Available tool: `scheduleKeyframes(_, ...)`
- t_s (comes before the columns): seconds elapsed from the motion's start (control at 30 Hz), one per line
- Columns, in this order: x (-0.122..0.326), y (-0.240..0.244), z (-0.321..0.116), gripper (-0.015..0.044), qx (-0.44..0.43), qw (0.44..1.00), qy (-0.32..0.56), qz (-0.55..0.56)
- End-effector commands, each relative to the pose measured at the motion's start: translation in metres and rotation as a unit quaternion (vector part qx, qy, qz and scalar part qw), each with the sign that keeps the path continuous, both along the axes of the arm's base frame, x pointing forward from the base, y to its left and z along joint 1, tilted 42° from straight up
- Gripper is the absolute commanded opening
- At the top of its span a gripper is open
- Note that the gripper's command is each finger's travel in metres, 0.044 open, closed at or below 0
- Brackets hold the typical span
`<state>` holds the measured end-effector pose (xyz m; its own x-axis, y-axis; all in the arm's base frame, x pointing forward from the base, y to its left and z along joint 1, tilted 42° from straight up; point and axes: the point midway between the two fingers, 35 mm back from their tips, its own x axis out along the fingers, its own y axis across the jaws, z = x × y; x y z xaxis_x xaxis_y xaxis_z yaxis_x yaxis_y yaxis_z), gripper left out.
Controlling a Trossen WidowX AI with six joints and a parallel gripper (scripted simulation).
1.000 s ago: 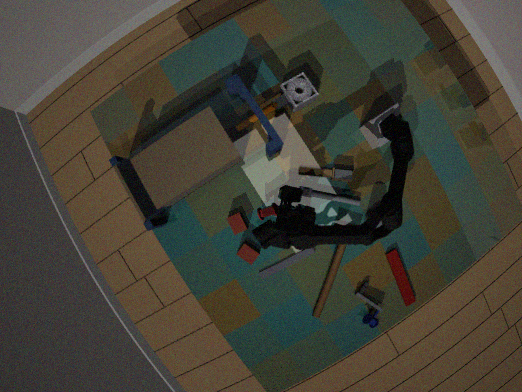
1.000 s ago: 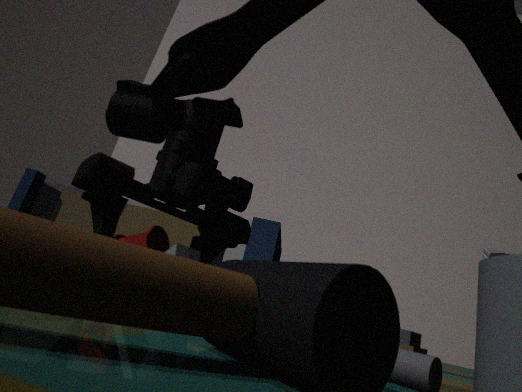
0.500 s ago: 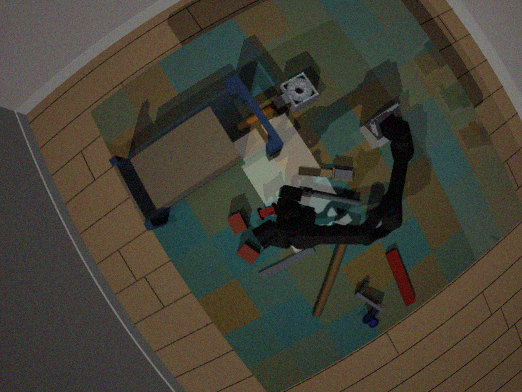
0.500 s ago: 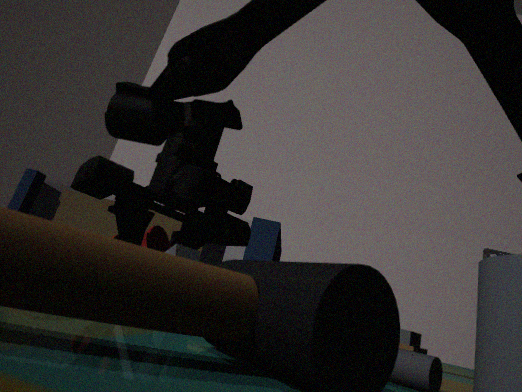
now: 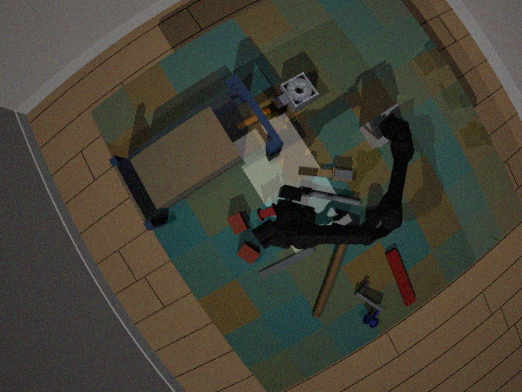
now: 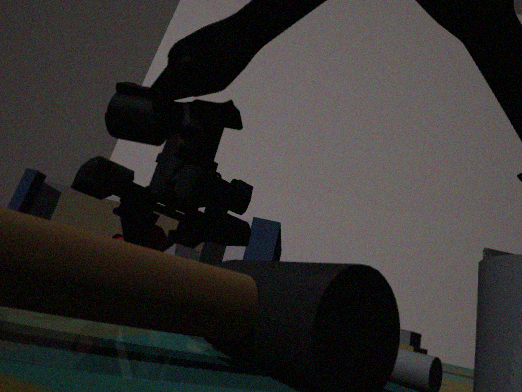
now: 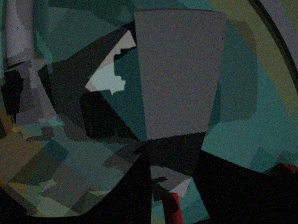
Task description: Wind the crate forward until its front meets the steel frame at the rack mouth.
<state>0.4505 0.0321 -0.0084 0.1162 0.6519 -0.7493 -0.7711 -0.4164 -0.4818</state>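
My gripper (image 6: 162,237) (image 7: 168,156) is low over the bench, closed on the winch handle, which has a flat grey arm (image 7: 177,75) and a red knob (image 5: 266,213) (image 7: 172,207). The gripper body hides the grip in the top view; I cannot tell whether the handle is off the bench. The tan crate (image 5: 180,155) (image 6: 85,210) sits flat in the cubby, with a gap between its front and the blue steel frame (image 5: 257,113) (image 6: 264,242). An orange strap (image 5: 255,120) runs under the frame to the pale square winch (image 5: 307,96), whose top has a round dark hole.
Two red blocks (image 5: 237,223) (image 5: 248,253) lie beside the gripper. A wooden shaft (image 5: 329,280), a red bar (image 5: 400,276), a blue-handled tool (image 5: 370,319), a grey tube (image 5: 330,195) and a brown-handled tool (image 5: 312,171) lie around the arm. A mallet-like tool (image 6: 125,270) fills the exterior view's foreground.
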Motion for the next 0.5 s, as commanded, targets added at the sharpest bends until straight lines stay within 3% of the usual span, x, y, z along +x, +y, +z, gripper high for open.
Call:
scheduleKeyframes(0.0, -0.001, -0.002, 0.002, 0.0, 0.0, 1.0, -0.001, 0.001)
scheduleKeyframes(0.3, -0.09, -0.075, 0.077, 0.0, 0.0, 1.0, 0.005, 0.002)
scheduleKeyframes(0.47, -0.09, -0.075, 0.077, 0.0, 0.0, 1.0, 0.005, 0.002)
